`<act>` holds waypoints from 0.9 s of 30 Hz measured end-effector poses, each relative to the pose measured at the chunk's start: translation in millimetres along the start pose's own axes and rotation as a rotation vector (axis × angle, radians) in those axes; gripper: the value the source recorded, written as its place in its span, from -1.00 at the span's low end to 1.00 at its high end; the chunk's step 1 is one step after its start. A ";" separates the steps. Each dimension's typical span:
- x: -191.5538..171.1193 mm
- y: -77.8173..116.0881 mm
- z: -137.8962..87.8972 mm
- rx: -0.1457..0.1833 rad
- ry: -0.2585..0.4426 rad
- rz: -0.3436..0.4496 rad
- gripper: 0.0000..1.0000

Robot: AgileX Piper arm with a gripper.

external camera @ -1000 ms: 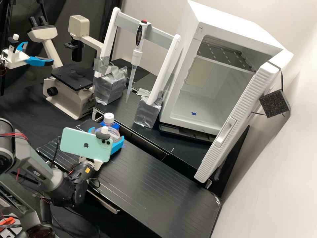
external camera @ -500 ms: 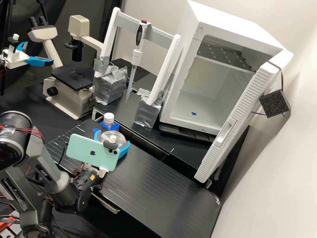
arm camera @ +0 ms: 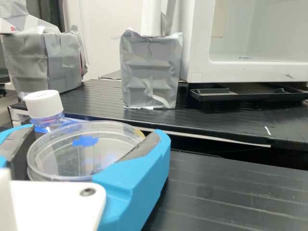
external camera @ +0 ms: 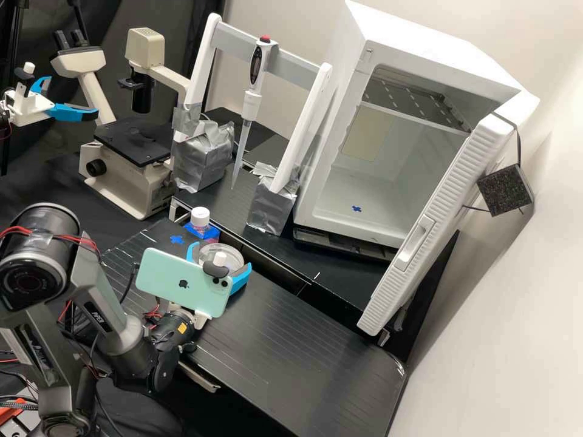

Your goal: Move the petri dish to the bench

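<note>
In the high view my gripper is over the near black bench, its blue fingers on either side of the clear round petri dish. A phone on the wrist covers part of the dish's near side. The wrist view has the gripper shut on the petri dish, with dark pads against both sides of its rim. The dish is nearly level; whether its underside touches the bench I cannot tell.
Behind the dish stands a white-capped bottle in a blue holder. Beyond lie a raised black shelf, a pipette on a stand, a microscope and an open white incubator with its door jutting forward.
My gripper and the petri dish have moved together rightward and toward the near side, away from the bottle. A blue mark on the bench has come into sight behind them.
</note>
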 end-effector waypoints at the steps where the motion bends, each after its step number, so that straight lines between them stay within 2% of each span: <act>1: 0.1 0.2 0.0 -0.001 0.000 0.000 -1.00; 3: 0.4 0.7 0.5 -0.001 -0.002 0.000 -1.00; 4: 0.8 0.9 1.3 -0.001 -0.003 -0.001 1.00; 7: 1.5 1.0 3.5 0.004 -0.008 -0.001 1.00; 8: 1.9 1.5 4.3 -0.007 -0.010 0.000 1.00; 10: 2.1 1.2 4.8 -0.010 -0.011 -0.002 1.00; 16: 2.2 1.6 5.7 -0.004 -0.015 0.004 1.00; 21: -2.2 5.4 -0.3 -0.040 -0.026 0.032 1.00; 22: -3.8 6.4 -3.5 -0.049 -0.029 0.041 1.00; 24: -7.7 7.9 -9.5 -0.042 -0.041 0.061 1.00; 27: -13.3 10.6 -24.9 -0.067 -0.023 0.104 1.00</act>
